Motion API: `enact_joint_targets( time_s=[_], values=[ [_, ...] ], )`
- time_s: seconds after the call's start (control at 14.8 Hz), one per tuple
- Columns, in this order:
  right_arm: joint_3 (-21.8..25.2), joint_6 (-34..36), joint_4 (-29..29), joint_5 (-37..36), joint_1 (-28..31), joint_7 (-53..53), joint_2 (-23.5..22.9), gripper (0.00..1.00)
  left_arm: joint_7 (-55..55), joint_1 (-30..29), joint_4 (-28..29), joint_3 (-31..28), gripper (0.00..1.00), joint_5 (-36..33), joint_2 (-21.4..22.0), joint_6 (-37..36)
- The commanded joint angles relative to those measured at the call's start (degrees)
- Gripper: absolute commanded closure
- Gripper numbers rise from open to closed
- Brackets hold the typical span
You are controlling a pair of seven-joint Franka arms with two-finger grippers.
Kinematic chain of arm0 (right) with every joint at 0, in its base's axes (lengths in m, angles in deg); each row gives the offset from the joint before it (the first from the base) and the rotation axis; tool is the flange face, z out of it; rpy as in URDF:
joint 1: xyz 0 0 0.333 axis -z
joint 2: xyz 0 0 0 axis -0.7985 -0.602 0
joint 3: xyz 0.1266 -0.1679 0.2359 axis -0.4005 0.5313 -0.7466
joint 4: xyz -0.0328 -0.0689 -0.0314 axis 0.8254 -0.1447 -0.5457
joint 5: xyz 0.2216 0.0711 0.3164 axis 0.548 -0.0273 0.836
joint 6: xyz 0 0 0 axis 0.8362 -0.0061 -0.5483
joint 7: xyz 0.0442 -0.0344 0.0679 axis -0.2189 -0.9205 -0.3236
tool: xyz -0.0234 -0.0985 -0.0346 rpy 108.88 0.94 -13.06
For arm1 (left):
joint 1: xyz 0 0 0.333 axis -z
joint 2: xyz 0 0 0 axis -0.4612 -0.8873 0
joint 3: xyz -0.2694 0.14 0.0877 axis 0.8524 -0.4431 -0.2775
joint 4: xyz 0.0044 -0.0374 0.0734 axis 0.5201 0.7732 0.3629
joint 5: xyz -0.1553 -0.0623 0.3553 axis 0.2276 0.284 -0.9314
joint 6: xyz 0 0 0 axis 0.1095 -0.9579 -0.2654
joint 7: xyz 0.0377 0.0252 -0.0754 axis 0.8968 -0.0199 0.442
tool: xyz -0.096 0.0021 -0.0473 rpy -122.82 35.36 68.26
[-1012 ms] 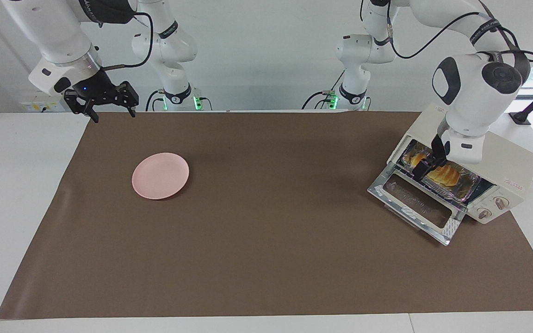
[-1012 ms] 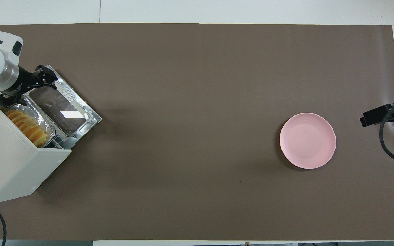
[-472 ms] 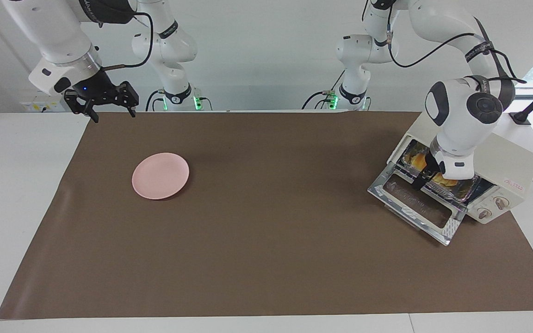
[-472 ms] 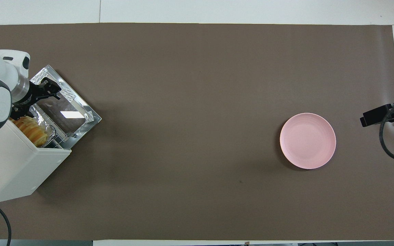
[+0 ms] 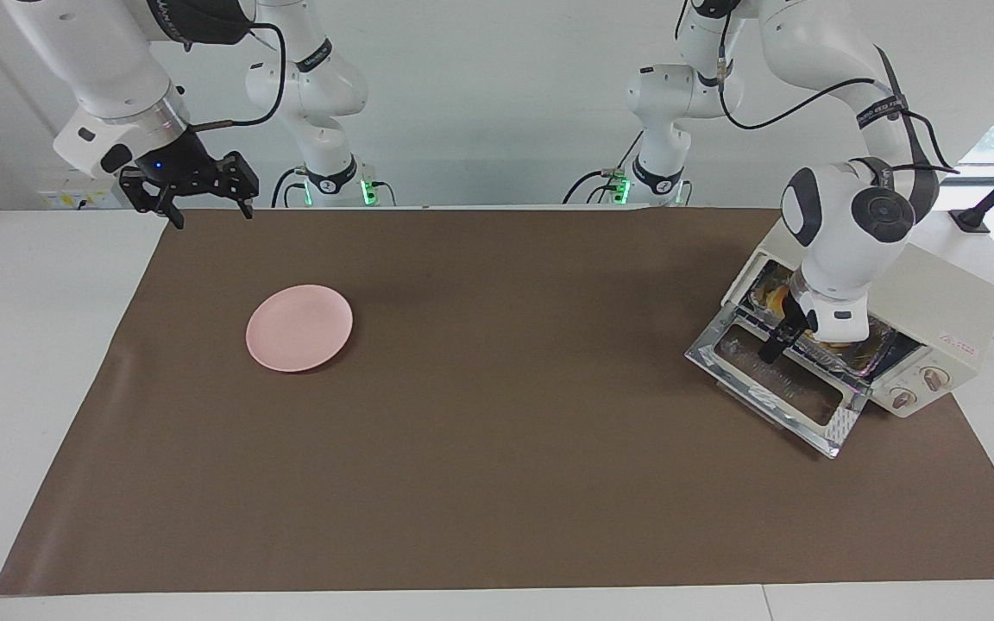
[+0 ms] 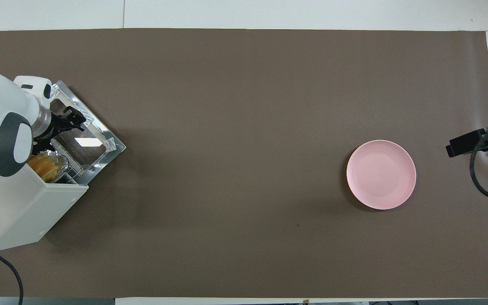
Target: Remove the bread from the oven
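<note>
While my left arm bends down at its end of the table in the facing view, my left gripper (image 5: pixel 783 338) hangs at the mouth of the toaster oven (image 5: pixel 937 319), low over its dropped-down glass door (image 5: pixel 777 384); I cannot tell whether its fingers are spread or pinching anything. A sliver of the bread (image 5: pixel 775 299) shows inside the oven on the foil tray (image 5: pixel 859 355), mostly hidden by my wrist. My right gripper (image 5: pixel 204 205) waits in the air over its end of the mat, fingers spread and holding nothing. A pink plate (image 5: pixel 299 328) lies on the brown mat (image 5: pixel 497 448), toward my right arm's end

From overhead, my left gripper (image 6: pixel 68 123) is over the open door (image 6: pixel 95 142), and the golden bread (image 6: pixel 45 166) lies inside the oven (image 6: pixel 15 212). The plate (image 6: pixel 381 174) sits well apart from the oven, with my right gripper (image 6: pixel 470 142) over the mat's (image 6: pixel 244 106) end
</note>
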Motion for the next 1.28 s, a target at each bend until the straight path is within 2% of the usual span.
enact_joint_targets(
  time_s=[0.0,0.13,0.34,0.54,0.67,0.88,1.08,1.21],
  values=[
    [-0.5,0.5,0.3,0.7,0.9,-1.2,0.1,0.00,1.0,-0.3,3.3,0.2,0.64,-1.3,2.3,2.1],
    [-0.4,0.5,0.3,0.7,0.9,-1.2,0.1,0.00,1.0,-0.3,3.2,0.2,0.99,-1.3,2.3,2.0],
    [-0.4,0.5,0.3,0.7,0.9,-1.2,0.1,0.00,1.0,0.4,2.2,0.3,1.00,-1.2,2.0,1.8],
    [-0.4,0.5,0.3,0.7,0.9,-1.2,0.1,0.00,1.0,3.0,-1.3,0.6,1.00,-0.2,1.2,1.5],
    [-0.5,0.5,0.3,0.7,0.9,-1.2,0.1,0.00,1.0,7.2,-6.5,0.6,1.00,2.8,-1.7,1.6],
    [-0.4,0.5,0.3,0.7,0.9,-1.2,0.1,0.00,0.9,16.9,-15.7,0.6,1.00,6.8,-5.2,-0.7],
    [-0.5,0.5,0.3,0.7,0.9,-1.2,0.1,0.00,0.6,26.0,-15.7,0.7,1.00,7.1,-5.3,-1.9],
    [-0.5,0.5,0.3,0.7,0.9,-1.2,0.1,0.00,-1.4,29.0,-15.5,0.9,1.00,7.1,-5.7,-1.5]
  ],
)
